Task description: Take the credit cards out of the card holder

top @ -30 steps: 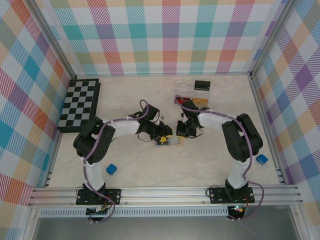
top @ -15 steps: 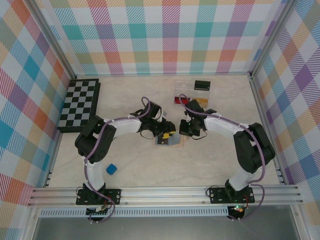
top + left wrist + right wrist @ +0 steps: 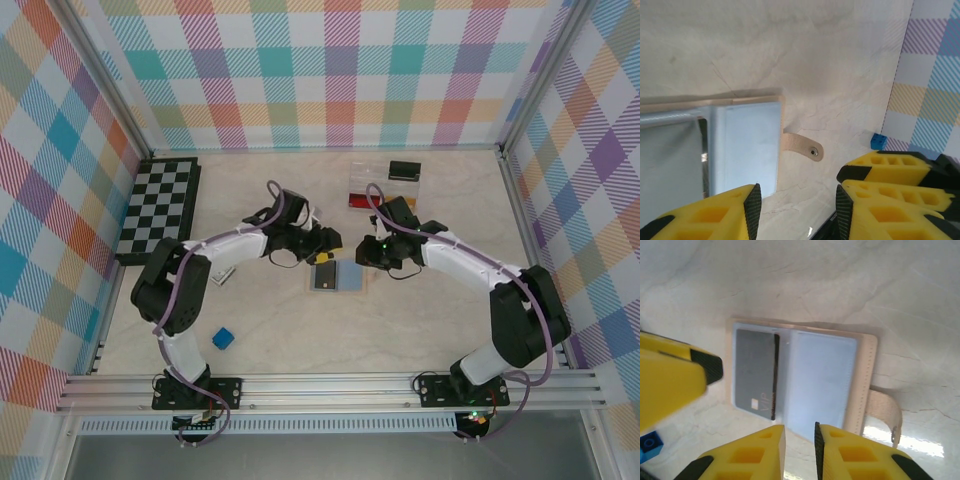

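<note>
- Cube (image 3: 222, 339): blue, lower left of the overhead frame, on the table (image 3: 300, 330), well apart from the holder.
- Holder (image 3: 337, 276): at the middle of the overhead frame, lying open and flat with its blue lining up. In the right wrist view its strap (image 3: 885, 412) sticks out at the right edge.
- Card (image 3: 755, 375): dark grey, marked VIP, tucked in the holder's left panel. The right panel shows plain blue lining.
- Left gripper (image 3: 796, 207): in the overhead frame, just up and left of the holder. Its fingers (image 3: 715, 217) are partly open with only bare table between them.
- Right gripper (image 3: 800, 442): in the overhead frame, just up and right of the holder. Its fingers (image 3: 750, 455) stand slightly parted, a narrow gap between them, pinching nothing.
- Box (image 3: 385, 185): clear plastic, beyond the right gripper, upper middle of the overhead frame.
- Chessboard (image 3: 160, 205): upper left of the overhead frame, by the left wall.
</note>
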Robot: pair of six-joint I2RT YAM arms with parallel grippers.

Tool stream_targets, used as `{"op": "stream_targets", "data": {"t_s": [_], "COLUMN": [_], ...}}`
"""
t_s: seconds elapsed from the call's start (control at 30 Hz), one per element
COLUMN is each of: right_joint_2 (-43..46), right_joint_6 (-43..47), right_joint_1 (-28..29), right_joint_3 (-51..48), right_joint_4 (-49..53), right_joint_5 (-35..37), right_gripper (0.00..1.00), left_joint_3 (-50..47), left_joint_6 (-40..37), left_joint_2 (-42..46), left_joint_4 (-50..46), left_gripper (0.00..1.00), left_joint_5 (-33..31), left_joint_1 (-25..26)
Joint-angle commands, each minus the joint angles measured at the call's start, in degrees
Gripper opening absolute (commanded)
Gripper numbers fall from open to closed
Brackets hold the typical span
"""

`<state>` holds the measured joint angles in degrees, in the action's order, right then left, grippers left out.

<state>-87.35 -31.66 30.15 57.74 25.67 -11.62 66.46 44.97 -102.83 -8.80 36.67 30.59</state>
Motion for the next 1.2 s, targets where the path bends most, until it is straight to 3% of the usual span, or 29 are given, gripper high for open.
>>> {"op": "stream_targets", "data": {"t_s": [0.0,0.23,0.5,0.87,1.0,1.17], "right_joint_2": [0.84,-7.11,-16.14,-24.42,-26.23,-28.04], "right_joint_6": [1.31,-1.88,-7.18,-2.61,-0.99,2.53], "right_joint_1": [0.92,5.27,6.31,6.41,7.07,9.21], "right_joint_3": [0.92,4.97,9.47,17.57,18.82,20.75], "right_joint_4": [-1.15,-1.56,-0.56,5.33,6.65,8.43], "right_joint_5": [-4.17,-4.93,-2.77,-2.53,-1.31,-2.41], "right_gripper": [0.26,0.28,0.23,0.25,0.26,0.27], "left_joint_3": [-1.76,-6.42,-11.62,-10.63,-10.79,-13.11], "left_joint_6": [-2.59,-5.14,-2.65,-0.37,0.12,0.39], "left_joint_2": [3.76,10.36,11.54,7.48,7.91,9.01], "left_joint_4": [-4.80,-13.66,-10.63,-9.39,-11.37,-9.39], "left_gripper": [0.46,0.49,0.46,0.37,0.37,0.36], "left_joint_5": [-1.88,-10.21,-9.22,-8.92,-12.19,-11.36], "left_joint_1": [-2.63,-6.09,-5.98,-4.13,-4.07,-4.06]}}
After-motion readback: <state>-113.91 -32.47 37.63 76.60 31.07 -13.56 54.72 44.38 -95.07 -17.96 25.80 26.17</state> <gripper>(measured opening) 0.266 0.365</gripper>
